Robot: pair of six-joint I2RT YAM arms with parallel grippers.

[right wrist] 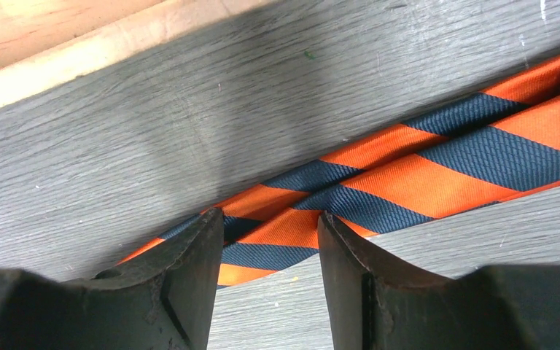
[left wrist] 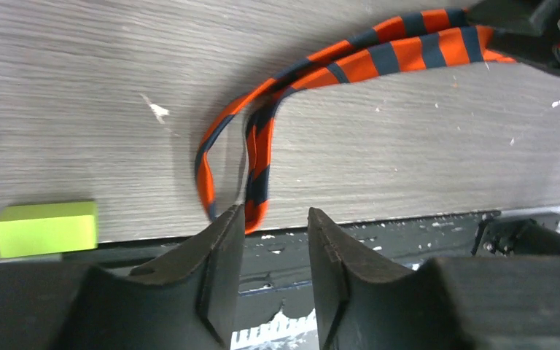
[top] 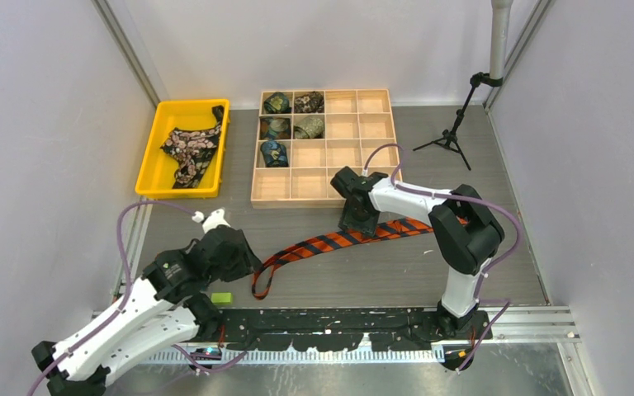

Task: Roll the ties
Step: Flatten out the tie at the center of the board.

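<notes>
The orange-and-black striped tie (top: 330, 242) lies folded double across the table, its looped end near the front edge. My left gripper (left wrist: 271, 219) is open just short of that looped end (left wrist: 257, 191), nothing between its jaws. My right gripper (right wrist: 271, 227) is open just above the tie's middle (right wrist: 408, 182), the doubled fabric lying beneath its jaws. A black tie with pink flowers (top: 191, 148) lies in the yellow bin (top: 158, 171). Several small rolled ties (top: 279, 129) sit in the wooden grid tray (top: 355, 165).
A small green block (top: 222, 298) lies by the front edge, also in the left wrist view (left wrist: 44, 227). A black tripod (top: 454, 132) stands at the back right. The black base rail (top: 338, 318) runs along the near edge.
</notes>
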